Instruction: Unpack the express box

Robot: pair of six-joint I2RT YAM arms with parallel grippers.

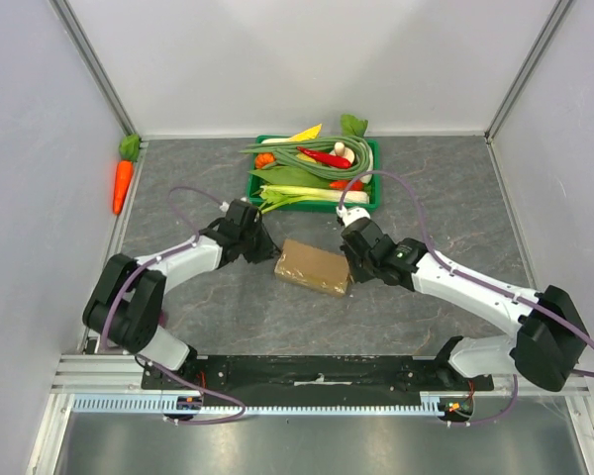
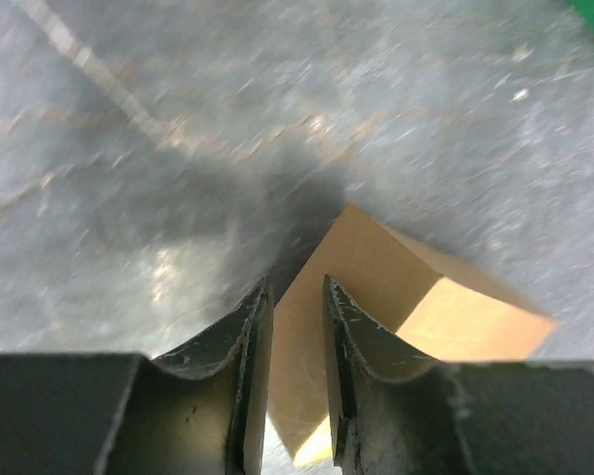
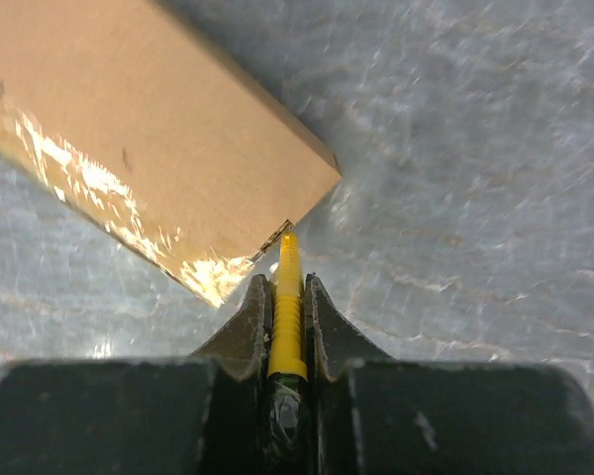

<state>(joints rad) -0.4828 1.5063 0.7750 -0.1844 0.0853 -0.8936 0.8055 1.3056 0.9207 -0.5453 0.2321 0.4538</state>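
It looked like a robotics lab cell: plain white panel walls [image 1: 307,59] framed in aluminium posts [image 1: 94,64], a grey marbled tabletop [image 1: 475,198] (vegetables [image 1: 307,158] lay on it), and a slotted aluminium rail [image 1: 327,405].

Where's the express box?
Top view: express box sits mid-table between left gripper and right gripper, which grips a yellow tool, just in front of the green tray.

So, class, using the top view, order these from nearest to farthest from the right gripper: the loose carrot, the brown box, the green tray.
Measured from the right gripper:
1. Brown box: right at the fingertips, on the gripper's left.
2. Green tray: just beyond the gripper, toward the far wall.
3. Loose carrot: far left, against the side wall.
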